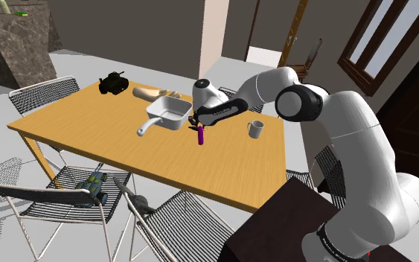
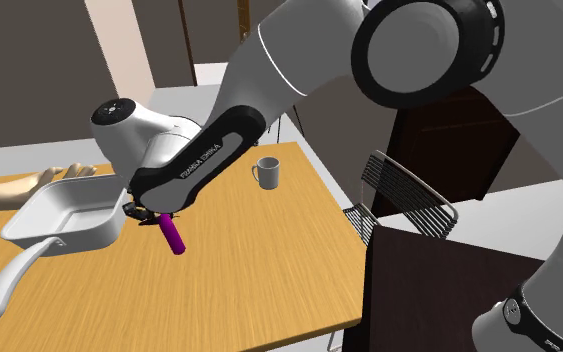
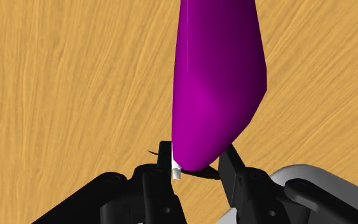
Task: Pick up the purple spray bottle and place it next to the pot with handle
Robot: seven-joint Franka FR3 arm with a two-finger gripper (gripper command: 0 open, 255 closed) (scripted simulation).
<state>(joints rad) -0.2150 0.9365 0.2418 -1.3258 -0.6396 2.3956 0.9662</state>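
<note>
Shoulder view: gripper clamps purple spray bottle by its top; long axis near vertical, body hanging below it over the wooden table, just beside the pot. Second exterior view: axis reads tilted, free end slanting off from the fingers, away from pot; mug well apart. Wrist view: both fingers pinch the narrow end, body pointing straight away from them.

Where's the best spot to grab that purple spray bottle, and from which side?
By its narrow end, from above, as the end effector holds it now: the purple spray bottle tapers there, fitting between the fingers, its wider body hanging below.
</note>
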